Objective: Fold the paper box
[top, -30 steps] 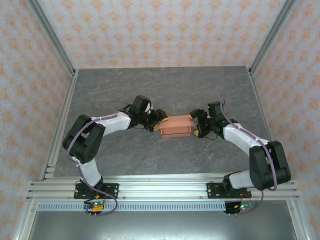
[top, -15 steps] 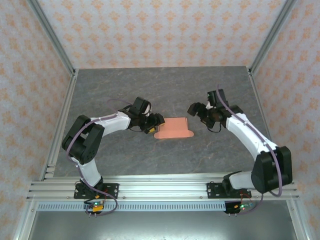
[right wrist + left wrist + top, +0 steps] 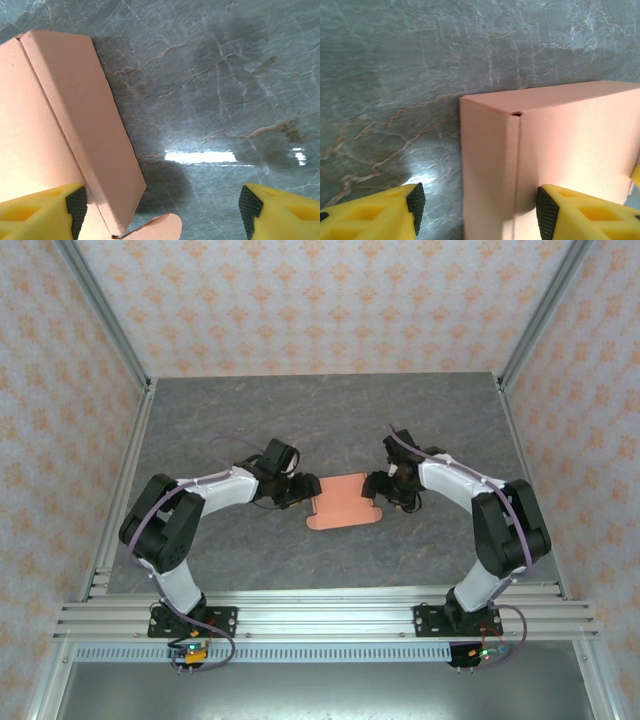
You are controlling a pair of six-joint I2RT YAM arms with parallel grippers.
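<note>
- Since a second ago the right gripper (image 3: 374, 490) has pulled away and swung back in. The paper box (image 3: 340, 502) now lies flat on the table (image 3: 330, 420).
- The box sits mid-table between both grippers.
- The left gripper (image 3: 306, 492) has its jaws apart around the box's corner. There's a gap on one side, so it's gripping nothing and looks like it's just bracing.
- The right gripper is wide open and empty, right by the loose side flap (image 3: 85, 125), probably lining up to tuck it.
</note>
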